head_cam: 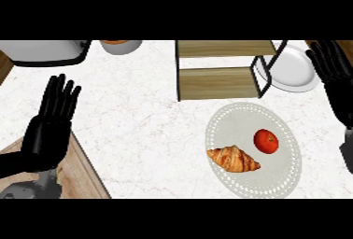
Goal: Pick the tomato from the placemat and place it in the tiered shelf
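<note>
Here the tomato (pixel 266 141) sits on the placemat (pixel 238 119) beside a croissant (pixel 233 158), near the tiered shelf (pixel 217 83). Left hand (pixel 50 133) and right hand (pixel 332 60) show fingers (pixel 59 100) straight, spread wide, holding nothing.

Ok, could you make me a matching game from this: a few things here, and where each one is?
Things: 1 tomato, 2 croissant, 3 white plate, 4 left hand.
Places: A right of the tiered shelf; B resting open at the view's left; C on the placemat, toward its right side; D on the placemat, left of the tomato.
Pairs: 1-C, 2-D, 3-A, 4-B.
</note>
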